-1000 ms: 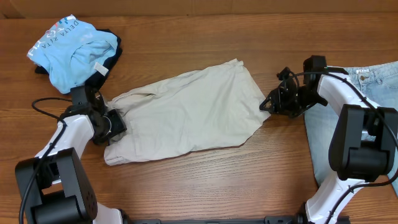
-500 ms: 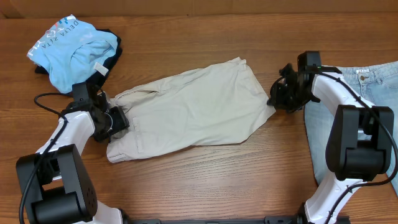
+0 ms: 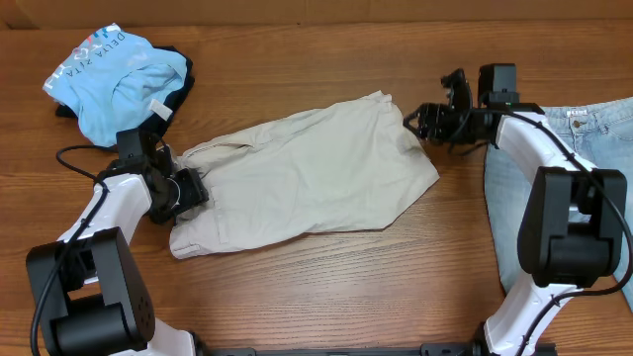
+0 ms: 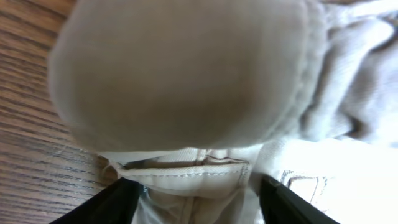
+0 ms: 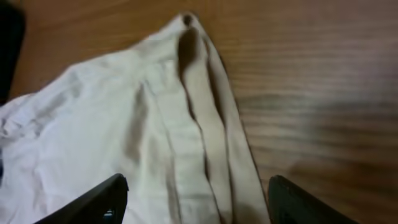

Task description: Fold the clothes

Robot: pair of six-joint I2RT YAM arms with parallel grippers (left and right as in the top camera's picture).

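Observation:
The beige shorts [image 3: 297, 178] lie spread flat mid-table, waistband to the left. My left gripper [image 3: 186, 190] is at the waistband end. In the left wrist view its fingers [image 4: 196, 199] stand wide apart with the stitched waistband [image 4: 186, 174] between them and a bulge of beige cloth [image 4: 186, 81] ahead. My right gripper [image 3: 415, 121] is open at the upper right leg corner. In the right wrist view its fingers [image 5: 196, 199] straddle the folded hem of the shorts [image 5: 124, 137].
A sky-blue printed tee [image 3: 109, 79] lies crumpled on a dark garment [image 3: 176, 94] at the back left. Light-blue jeans [image 3: 603, 138] lie at the right edge, partly under the right arm. Bare wood shows in front of the shorts.
My right gripper has moved up, from the lower right corner of the shorts to the upper right corner. The left gripper has hardly moved.

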